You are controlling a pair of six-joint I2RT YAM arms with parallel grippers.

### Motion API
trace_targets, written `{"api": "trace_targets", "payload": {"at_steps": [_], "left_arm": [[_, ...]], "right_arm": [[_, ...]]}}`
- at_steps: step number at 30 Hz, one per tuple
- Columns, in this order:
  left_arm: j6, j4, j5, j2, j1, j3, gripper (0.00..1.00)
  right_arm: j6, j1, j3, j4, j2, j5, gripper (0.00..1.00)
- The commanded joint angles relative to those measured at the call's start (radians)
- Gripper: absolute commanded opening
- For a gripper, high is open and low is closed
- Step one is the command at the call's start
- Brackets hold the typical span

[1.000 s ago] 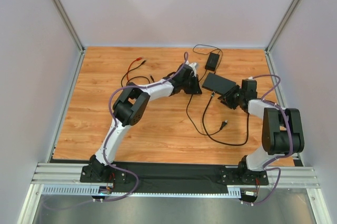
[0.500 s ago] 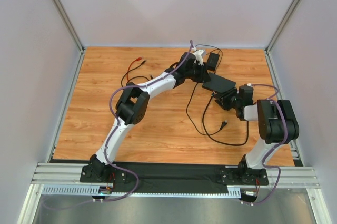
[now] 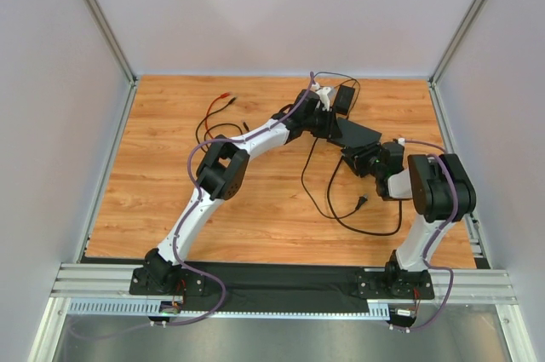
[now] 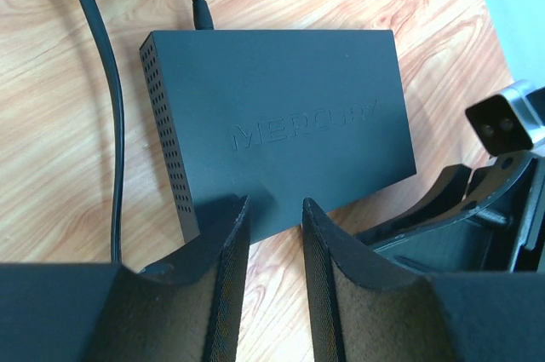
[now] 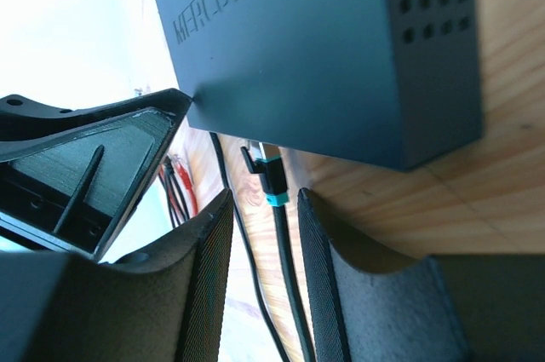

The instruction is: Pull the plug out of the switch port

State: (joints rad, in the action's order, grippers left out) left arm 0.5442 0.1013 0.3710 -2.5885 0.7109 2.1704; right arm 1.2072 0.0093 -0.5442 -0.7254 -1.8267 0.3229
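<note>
MERCURY reads embossed across the switch (image 4: 281,132). Left gripper (image 4: 274,202) hovers narrowly parted, empty. Right gripper (image 5: 264,194), slightly parted, frames the teal-banded plug (image 5: 271,176), unclamped.

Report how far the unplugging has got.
Done: the left claw and the right claw are both at the flat matte-black switch box. In hand: the right claw, open, straddles the black plug with the teal band; the left claw sits open over the box's edge. Left: the plug looks seated in the box, so gripping and pulling remain.
</note>
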Motion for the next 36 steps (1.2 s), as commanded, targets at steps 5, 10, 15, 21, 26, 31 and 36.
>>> {"api": "trace_targets", "payload": {"at_steps": [5, 10, 15, 21, 26, 31, 36], "left_arm": [[0.017, 0.049, 0.014, -0.015, 0.001, 0.034, 0.38], [0.008, 0.069, 0.014, -0.018, -0.001, 0.043, 0.36], [0.002, 0.078, 0.023, -0.021, -0.002, 0.046, 0.34], [0.005, 0.08, 0.028, -0.019, -0.005, 0.045, 0.33], [0.003, 0.08, 0.029, -0.021, -0.007, 0.045, 0.33], [0.011, 0.083, 0.036, -0.021, -0.013, 0.045, 0.32], [0.011, 0.086, 0.048, -0.021, -0.021, 0.04, 0.31]], "right_arm": [[0.046, 0.037, 0.018, -0.06, -0.048, -0.117, 0.39], [0.051, 0.044, 0.027, -0.034, -0.043, -0.16, 0.38], [0.052, 0.043, 0.032, 0.003, -0.034, -0.185, 0.38], [0.023, 0.043, 0.012, 0.092, 0.004, -0.209, 0.38], [0.015, 0.044, -0.016, 0.136, 0.006, -0.228, 0.38], [0.017, 0.043, -0.033, 0.136, -0.011, -0.237, 0.38], [0.025, 0.046, -0.065, 0.214, -0.005, -0.248, 0.36]]}}
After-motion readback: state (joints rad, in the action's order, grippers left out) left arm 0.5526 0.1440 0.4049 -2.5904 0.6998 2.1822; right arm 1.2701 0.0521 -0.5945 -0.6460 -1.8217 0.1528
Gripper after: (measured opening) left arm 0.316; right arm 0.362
